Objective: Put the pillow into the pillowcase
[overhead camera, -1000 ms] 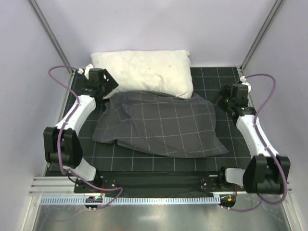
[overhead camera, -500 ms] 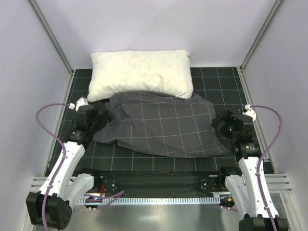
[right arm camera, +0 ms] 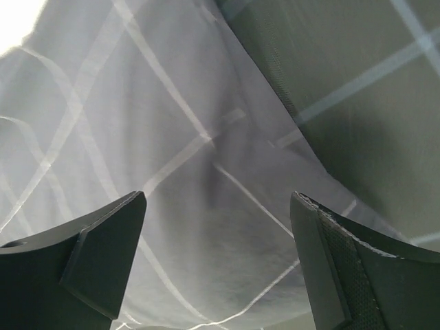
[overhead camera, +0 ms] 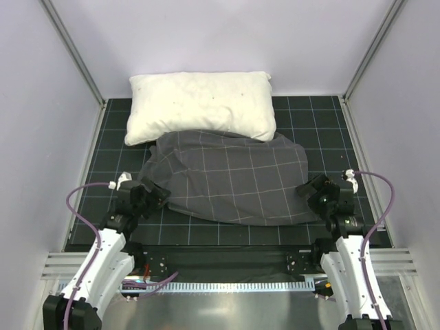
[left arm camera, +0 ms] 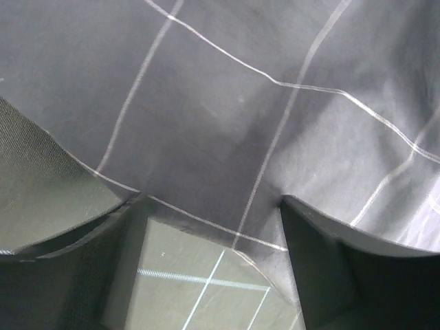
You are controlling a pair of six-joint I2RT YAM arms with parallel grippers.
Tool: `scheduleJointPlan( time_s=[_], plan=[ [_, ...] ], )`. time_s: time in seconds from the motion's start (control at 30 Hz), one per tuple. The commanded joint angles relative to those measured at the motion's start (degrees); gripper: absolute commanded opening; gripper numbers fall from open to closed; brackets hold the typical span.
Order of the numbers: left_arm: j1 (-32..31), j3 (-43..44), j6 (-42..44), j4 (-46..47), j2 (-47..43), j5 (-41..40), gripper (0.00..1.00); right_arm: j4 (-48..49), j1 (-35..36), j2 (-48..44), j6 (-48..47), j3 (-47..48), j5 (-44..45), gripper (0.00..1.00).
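The dark grey pillowcase [overhead camera: 230, 177] with a light grid lies flat in the middle of the mat. The cream bear-print pillow is not in view. My left gripper [overhead camera: 152, 193] is open at the pillowcase's near left corner. In the left wrist view its gripper [left arm camera: 213, 234] stands just above the fabric edge [left arm camera: 240, 103], holding nothing. My right gripper [overhead camera: 309, 192] is open at the near right corner. In the right wrist view its gripper [right arm camera: 216, 227] hangs over the fabric [right arm camera: 172, 137], empty.
A large plain white lumpy pillow [overhead camera: 201, 105] lies at the back, its front edge touching the pillowcase. The black gridded mat [overhead camera: 357, 137] covers the table. Metal frame posts stand at both far corners, and a metal rail [overhead camera: 227, 282] runs along the near edge.
Both arms have drawn back from beside the white pillow toward the near edge. The grippers now sit at the pillowcase's near corners. The pillowcase has barely shifted.
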Motion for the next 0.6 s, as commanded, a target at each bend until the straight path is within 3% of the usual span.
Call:
scheduleJointPlan(
  time_s=[0.0,0.07,0.1,0.13,0.17,0.23,0.33,0.47,0.5,0.53,0.57],
  plan=[
    [-0.13,-3.24,-4.79,7.14,1.36,-2.88,0.74,1.96,-0.12,3.23,7.10,-2.78,-2.46,0.89],
    [-0.13,-4.56,-5.41,10.31,3.47,-2.97,0.53,1.27,-0.12,6.29,9.03,-3.58,-1.24,0.81],
    [-0.22,-4.91,-5.32,11.10,4.44,-3.32,0.43,-0.04,-0.12,7.10,9.65,-3.66,0.07,0.55],
    [-0.22,-4.92,-5.24,12.07,6.19,-3.67,0.24,-1.19,-0.12,7.71,10.27,-3.40,2.52,0.28],
    [-0.22,-4.83,-4.97,12.08,6.91,-4.20,0.18,-2.68,-0.12,8.94,11.75,-2.79,6.29,0.04],
    [-0.22,-3.78,-4.36,10.60,7.27,-6.74,0.00,-10.05,-0.12,9.48,14.13,0.27,10.87,0.04],
    [-0.22,-0.09,-5.50,-1.69,3.33,-16.10,0.01,-20.25,-0.12,8.52,16.68,6.93,21.15,0.04],
    [-0.13,2.64,-6.99,-14.88,-15.17,-27.56,0.01,-28.09,-0.12,5.18,18.71,12.50,28.47,0.04],
    [-0.22,3.77,-7.52,-19.95,-24.63,-30.19,0.18,-25.57,-0.12,1.95,18.01,11.38,25.60,0.30],
    [-0.22,3.79,-7.87,-20.00,-24.73,-30.22,0.18,-25.55,-0.12,1.92,18.01,11.37,25.57,0.30],
    [-0.83,2.74,-7.87,-19.22,-26.03,-29.87,0.58,-24.41,-0.12,1.22,16.88,10.49,24.62,0.44]
  ],
)
